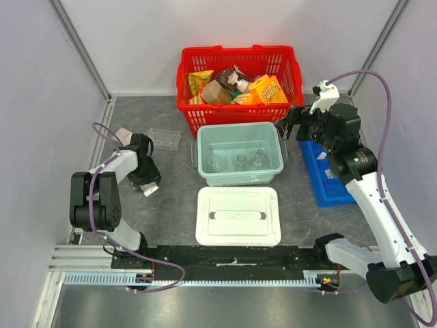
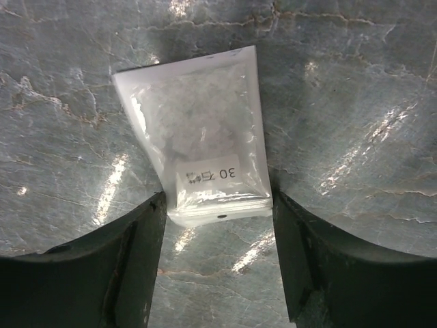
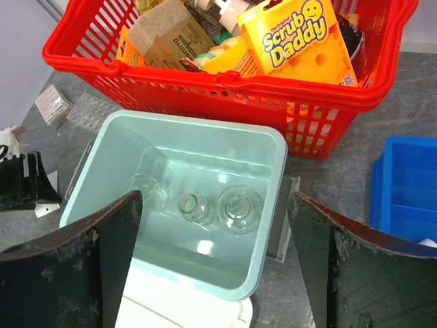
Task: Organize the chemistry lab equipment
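Left claw point(image 2: 218, 205) straddles packet point(image 2: 198, 130), grip unclear; right claw point(image 3: 215, 198) released over bin point(image 3: 171, 126), basket point(image 3: 225, 85) behind.

Contents of the small flat clear plastic packet point(image 2: 198, 150) are too hazy to identify. Blue plastic tray point(image 3: 410, 178) is cut off at right edge; white rectangular lid point(image 3: 184, 304) is cut off below.
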Robot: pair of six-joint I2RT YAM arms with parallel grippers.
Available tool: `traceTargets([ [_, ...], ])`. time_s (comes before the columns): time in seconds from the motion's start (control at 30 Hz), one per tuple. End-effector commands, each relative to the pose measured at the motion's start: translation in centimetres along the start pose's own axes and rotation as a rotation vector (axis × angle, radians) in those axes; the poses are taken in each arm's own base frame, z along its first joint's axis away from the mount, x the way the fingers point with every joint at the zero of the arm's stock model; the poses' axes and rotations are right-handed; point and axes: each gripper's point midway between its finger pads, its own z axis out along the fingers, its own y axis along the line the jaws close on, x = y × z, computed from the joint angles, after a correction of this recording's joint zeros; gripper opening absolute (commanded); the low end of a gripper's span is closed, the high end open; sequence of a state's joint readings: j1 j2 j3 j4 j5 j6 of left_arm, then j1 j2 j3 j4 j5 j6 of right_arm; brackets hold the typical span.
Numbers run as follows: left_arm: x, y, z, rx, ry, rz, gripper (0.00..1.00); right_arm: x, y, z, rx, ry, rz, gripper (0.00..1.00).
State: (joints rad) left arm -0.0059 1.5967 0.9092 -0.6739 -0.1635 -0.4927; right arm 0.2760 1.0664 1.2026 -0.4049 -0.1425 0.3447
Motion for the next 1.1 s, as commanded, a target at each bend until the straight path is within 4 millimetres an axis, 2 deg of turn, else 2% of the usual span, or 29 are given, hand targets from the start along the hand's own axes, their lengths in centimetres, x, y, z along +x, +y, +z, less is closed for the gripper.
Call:
traceTargets([
  [0.0, -0.3, 0.2, 0.5, -0.008, -0.008, 0.025, 0.66, -0.7, 0.6, -0.4, -0.023, -0.029, -0.007, 0.94],
  [0.23, -0.3, -0.1, 0.1, 0.01, -0.003, 0.025, 0.46, -0.7, 0.6, -0.5, -0.023, -0.03, -0.003, 0.94],
  [0.47, -1.3, -1.6, -2.3, 0.112, -0.045, 0.029, 0.41, -0.2, 1.0, -0.3, -0.045, -0.014, 0.025, 0.93],
  [0.6, -0.9, -3.9, -4.9, 0.226, -0.081, 0.095, 0.4, 0.9, 2.2, 0.5, -0.101, 0.018, 0.066, 0.93],
  [0.7, 0.0, -5.7, -7.2, 0.314, -0.113, 0.165, 0.39, 1.7, 3.9, 1.0, -0.15, 0.044, 0.088, 0.92],
  [0.83, 2.6, -8.0, -9.7, 0.448, -0.123, 0.259, 0.38, 3.0, 6.7, 1.6, -0.218, 0.077, 0.127, 0.9],
  [0.97, 4.8, -10.0, -12.8, 0.611, -0.168, 0.337, 0.38, 5.0, 10.6, 2.2, -0.322, 0.116, 0.245, 0.84],
  [1.07, 5.8, -11.1, -15.4, 0.731, -0.204, 0.372, 0.38, 5.7, 13.7, 2.9, -0.382, 0.114, 0.308, 0.79],
])
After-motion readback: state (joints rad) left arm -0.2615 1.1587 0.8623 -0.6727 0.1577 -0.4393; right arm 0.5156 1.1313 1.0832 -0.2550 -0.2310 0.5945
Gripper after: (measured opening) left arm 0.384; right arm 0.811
